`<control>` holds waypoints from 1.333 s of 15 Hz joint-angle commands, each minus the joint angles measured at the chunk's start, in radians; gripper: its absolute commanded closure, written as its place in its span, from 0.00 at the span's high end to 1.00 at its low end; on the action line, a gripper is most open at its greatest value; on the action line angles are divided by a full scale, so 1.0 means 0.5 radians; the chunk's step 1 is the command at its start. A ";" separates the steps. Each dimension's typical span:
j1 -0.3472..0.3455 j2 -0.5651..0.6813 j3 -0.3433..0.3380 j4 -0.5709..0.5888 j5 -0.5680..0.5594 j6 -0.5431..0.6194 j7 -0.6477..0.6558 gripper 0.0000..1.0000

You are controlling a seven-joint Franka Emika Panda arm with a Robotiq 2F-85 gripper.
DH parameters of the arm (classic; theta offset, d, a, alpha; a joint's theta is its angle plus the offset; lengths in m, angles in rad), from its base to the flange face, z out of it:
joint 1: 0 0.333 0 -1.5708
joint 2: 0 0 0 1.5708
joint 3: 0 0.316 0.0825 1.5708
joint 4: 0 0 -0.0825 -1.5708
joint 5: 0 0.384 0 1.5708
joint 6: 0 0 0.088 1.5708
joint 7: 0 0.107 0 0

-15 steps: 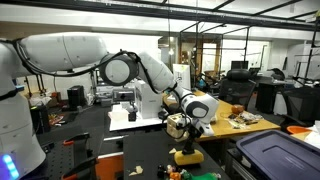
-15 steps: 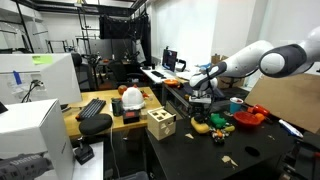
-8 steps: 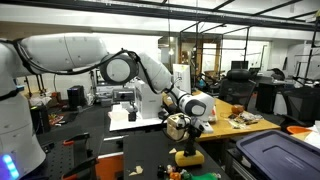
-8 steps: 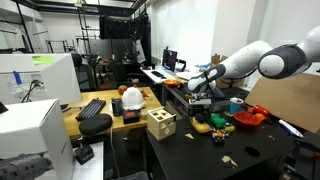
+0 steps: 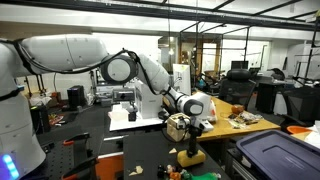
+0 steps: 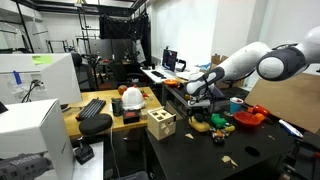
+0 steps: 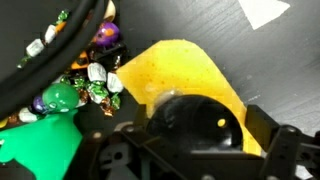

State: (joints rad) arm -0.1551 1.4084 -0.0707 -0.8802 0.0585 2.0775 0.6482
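Over the right part of the black table [image 5: 85,135], I've eased the gripper [image 5: 191,138] slightly lower than a second ago. Its fingers are spread wide and empty, down at the yellow toy [image 5: 188,157], beside a green piece [image 7: 45,150].

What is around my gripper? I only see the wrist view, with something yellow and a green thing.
Observer: In an exterior view, a wooden box with holes stands off to one side, apart from the gripper.
Operator: Is anything red there?
Observer: Yes, a red bowl sits beside the green thing, on the side away from the box.
Operator: Am I touching the yellow thing?
Observer: From the side, the gripper is down at the yellow thing; I cannot tell whether it touches.
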 commanded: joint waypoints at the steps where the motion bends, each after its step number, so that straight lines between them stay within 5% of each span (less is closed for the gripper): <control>1: 0.021 0.050 -0.034 0.044 -0.030 0.099 0.013 1.00; 20: 0.072 0.045 -0.147 0.040 -0.188 0.233 -0.024 1.00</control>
State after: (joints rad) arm -0.1338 1.4227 -0.1185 -0.8740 -0.0048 2.1796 0.6471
